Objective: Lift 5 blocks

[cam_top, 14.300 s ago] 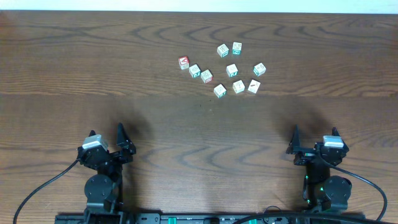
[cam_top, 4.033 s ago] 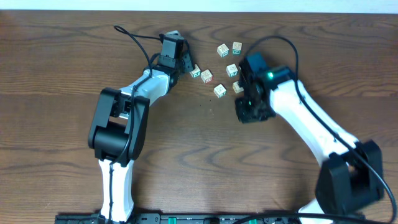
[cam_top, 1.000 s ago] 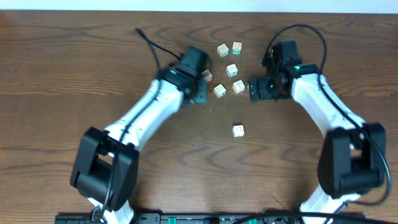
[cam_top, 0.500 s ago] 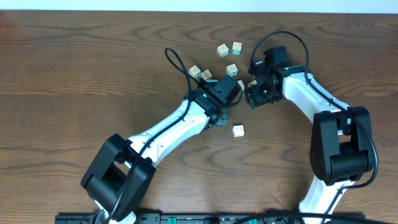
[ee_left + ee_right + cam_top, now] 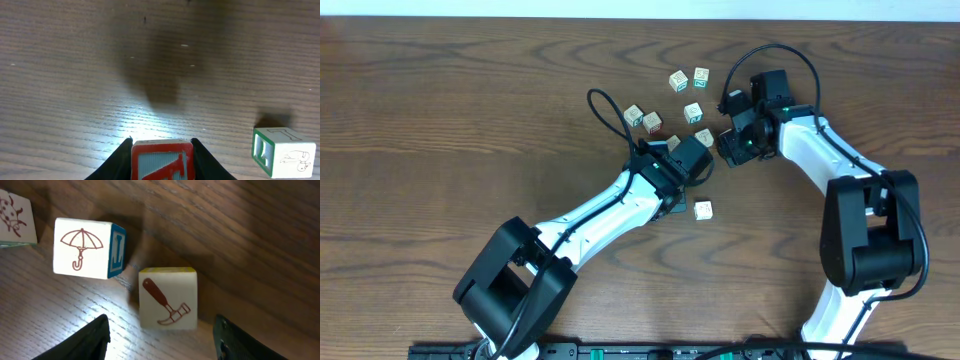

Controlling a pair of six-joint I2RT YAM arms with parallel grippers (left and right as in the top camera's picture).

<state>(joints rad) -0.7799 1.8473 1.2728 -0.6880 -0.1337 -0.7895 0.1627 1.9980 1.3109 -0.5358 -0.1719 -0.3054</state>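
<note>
Clamping a red block (image 5: 162, 161) by two opposite side faces, the left jaws hold it clear of the surface (image 5: 75, 75). Its shadow (image 5: 160, 85) falls on the wood ahead of them. To their right and slightly ahead, a green block (image 5: 282, 152) rests alone on the surface, well apart from the held one.

The right jaws stand apart, with the hammer block (image 5: 167, 302) lying centred in the gap just ahead of the tips. A strip of wood shows on either side, so they seem not to touch it yet. Beyond it, to the jaws' left, the umbrella block (image 5: 82, 247) sits with one corner very close to the hammer block; whether they touch I cannot tell. Further left, a ladybird block (image 5: 15, 220) is cut off by the frame edge. In the overhead view, other blocks (image 5: 678, 80) lie scattered beyond both jaws.

These cubes look like light, stiff wood that will not crush or bend. Their printed faces are probably smooth, so a skewed grip could let one twist out. The best hold is likely on two flat opposite side faces, centred and square to them, never across corners. At the hammer block, the left-hand side of the jaws has little room beside the umbrella block and may nudge it.
</note>
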